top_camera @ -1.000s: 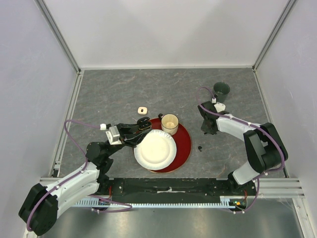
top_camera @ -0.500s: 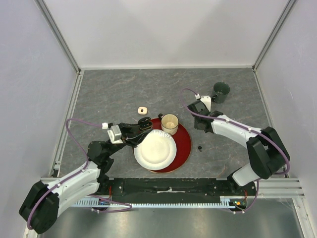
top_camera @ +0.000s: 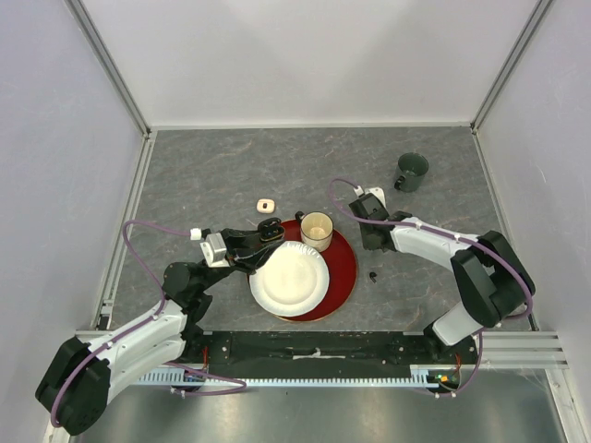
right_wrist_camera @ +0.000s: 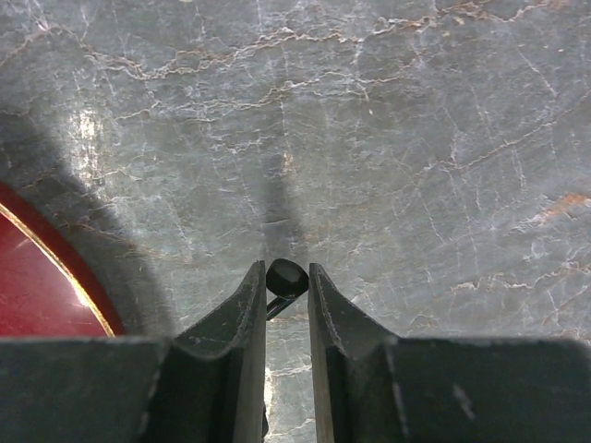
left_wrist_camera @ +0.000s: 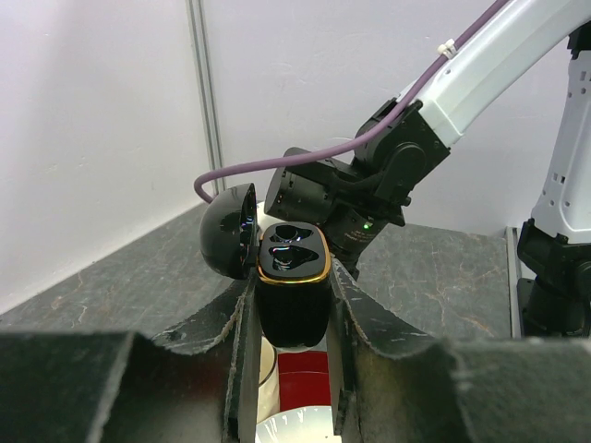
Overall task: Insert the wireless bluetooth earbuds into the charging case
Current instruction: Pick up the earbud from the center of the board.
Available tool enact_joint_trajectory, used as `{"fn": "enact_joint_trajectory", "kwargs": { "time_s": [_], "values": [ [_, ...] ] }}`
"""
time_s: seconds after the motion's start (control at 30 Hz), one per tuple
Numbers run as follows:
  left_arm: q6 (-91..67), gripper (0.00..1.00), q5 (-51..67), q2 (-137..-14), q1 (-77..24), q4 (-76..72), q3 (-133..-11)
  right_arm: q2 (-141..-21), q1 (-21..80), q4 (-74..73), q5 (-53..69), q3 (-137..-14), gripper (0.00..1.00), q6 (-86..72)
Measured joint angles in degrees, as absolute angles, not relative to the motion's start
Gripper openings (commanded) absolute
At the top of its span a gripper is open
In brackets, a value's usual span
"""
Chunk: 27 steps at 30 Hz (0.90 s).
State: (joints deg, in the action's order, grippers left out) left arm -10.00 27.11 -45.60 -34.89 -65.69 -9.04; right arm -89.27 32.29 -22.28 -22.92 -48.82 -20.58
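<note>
open table (top_camera: 212, 166) along the far wall and down the left side. crowded in the middle: red tray (top_camera: 343, 268), white plate (top_camera: 289, 277), beige cup (top_camera: 317, 229). narrow gap between cup and right tool (top_camera: 368, 242). mug (top_camera: 411, 171) well apart, far right.

Open black charging case (left_wrist_camera: 294, 263) upright in left hand (left_wrist_camera: 290, 300); black earbud (right_wrist_camera: 287, 275) in right hand (right_wrist_camera: 285, 281)

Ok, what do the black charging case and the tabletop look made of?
Charging case: probably glossy black plastic, gold metallic-looking rim; bright reflections show on it. Tabletop: grey stone-look surface, pale veins, slight sheen; stone or laminate, cannot tell.
</note>
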Motion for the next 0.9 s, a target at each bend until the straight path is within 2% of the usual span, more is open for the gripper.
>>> {"fn": "enact_joint_trajectory", "kwargs": {
  "time_s": [0.23, 0.47, 0.57, 0.9],
  "values": [
    [-10.00, 0.02, 27.11, -45.47, -34.89, -65.67, -9.04, -91.90, 32.32, -21.50, -21.47, -48.84, 0.25, -18.74],
    [-10.00, 0.02, 27.14, -44.95, -34.89, -65.65, -9.04, -92.01, 32.32, -21.26, -21.50, -48.84, 0.42, -17.72],
    [-10.00, 0.02, 27.14, -44.95, -34.89, -65.65, -9.04, -92.01, 32.29, -21.45, -21.71, -48.90, 0.54, -17.67],
    [-10.00, 0.02, 27.18, -45.10, -34.89, -65.63, -9.34, -92.64, 32.10, -24.10, -21.89, -50.54, 0.53, -27.46]
  ]
}}
